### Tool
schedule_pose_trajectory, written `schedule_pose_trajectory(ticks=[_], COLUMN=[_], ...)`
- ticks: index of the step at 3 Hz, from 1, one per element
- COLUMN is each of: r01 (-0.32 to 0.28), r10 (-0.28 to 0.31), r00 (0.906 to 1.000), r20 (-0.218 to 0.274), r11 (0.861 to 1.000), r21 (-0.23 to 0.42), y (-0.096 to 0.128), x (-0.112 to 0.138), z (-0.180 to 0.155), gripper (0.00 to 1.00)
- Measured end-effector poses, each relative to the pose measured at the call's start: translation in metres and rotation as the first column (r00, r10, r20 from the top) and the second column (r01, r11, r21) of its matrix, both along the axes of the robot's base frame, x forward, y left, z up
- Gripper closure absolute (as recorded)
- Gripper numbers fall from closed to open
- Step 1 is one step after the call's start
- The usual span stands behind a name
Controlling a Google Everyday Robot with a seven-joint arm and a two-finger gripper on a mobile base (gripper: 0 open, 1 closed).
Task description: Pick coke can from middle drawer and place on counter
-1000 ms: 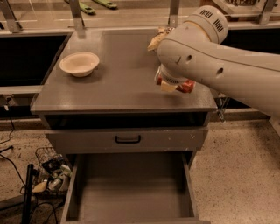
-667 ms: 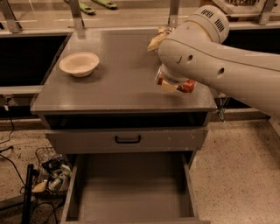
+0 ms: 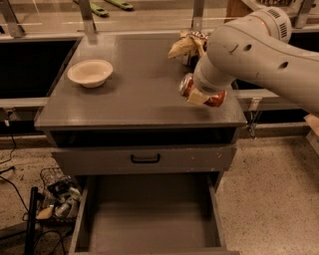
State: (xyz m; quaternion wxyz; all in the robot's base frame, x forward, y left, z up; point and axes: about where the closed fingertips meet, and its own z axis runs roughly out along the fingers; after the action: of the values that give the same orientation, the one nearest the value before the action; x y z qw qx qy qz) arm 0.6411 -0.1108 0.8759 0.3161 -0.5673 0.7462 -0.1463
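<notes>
Pale speckled flooring runs around a grey cabinet whose flat top, the bench, fills the middle of the view. Behind it stand metal posts and a lit ledge with 2 green tools lying on it.

On the left half of the bench sits 1 cream bowl, upright. At the back right lies a crumpled brown-and-yellow snack bag, partly hidden by the white arm that reaches in from the right.

At the end of that arm the gripper hangs over the front right part of the bench. Its fingers are closed on the coke can: 1 cream finger lies across the red body, and the other is hidden behind the can. The can is tipped over on its side, its silver end facing left and a little upward. A dark shadow lies right under it on the bench, near the front edge; whether the can touches the surface I cannot tell.

Below the bench top is a dark open slot, then a grey front panel with 1 black handle. Under that, the middle drawer is pulled out toward the camera, showing its bare grey floor. A wire basket of clutter sits on the floor at the left.
</notes>
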Motion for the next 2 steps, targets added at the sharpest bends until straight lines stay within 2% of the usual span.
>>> schedule_pose_trajectory(ticks=[1,2], r01=[-0.151,-0.146], r10=[0.156,0.151], r00=[0.9869,0.9876], r20=[-0.042,-0.041], r11=[0.983,0.984], r21=[0.102,0.100], y=[0.0245,0.0231], x=[-0.0200,-0.0196], z=[-0.0010,-0.0010], gripper=[1.00,1.00])
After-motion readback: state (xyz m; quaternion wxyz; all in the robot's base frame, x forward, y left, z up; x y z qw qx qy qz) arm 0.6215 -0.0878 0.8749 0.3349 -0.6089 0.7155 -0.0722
